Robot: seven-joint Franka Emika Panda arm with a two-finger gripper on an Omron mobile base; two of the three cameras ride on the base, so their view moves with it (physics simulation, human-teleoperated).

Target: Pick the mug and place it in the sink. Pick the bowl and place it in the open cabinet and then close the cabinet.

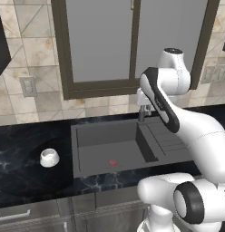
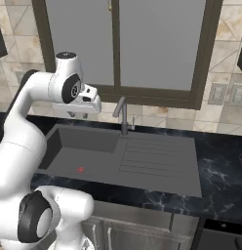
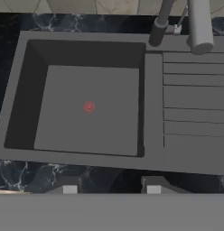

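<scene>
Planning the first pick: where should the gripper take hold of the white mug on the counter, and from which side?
Probably from straight above, pinching one wall at the rim. The mug stands upright with its mouth open upward, alone on the black counter left of the sink, so nothing blocks a descent. No handle can be made out.

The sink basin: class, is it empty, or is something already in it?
Empty. The sink shows bare floor with a red drain mark; the mug sits upright on the counter.

A dark-framed window (image 1: 132, 43) sits in a beige tiled wall (image 1: 35, 50) above a black marbled bench (image 1: 23, 158), with wall outlets (image 2: 218, 93) beside.
</scene>
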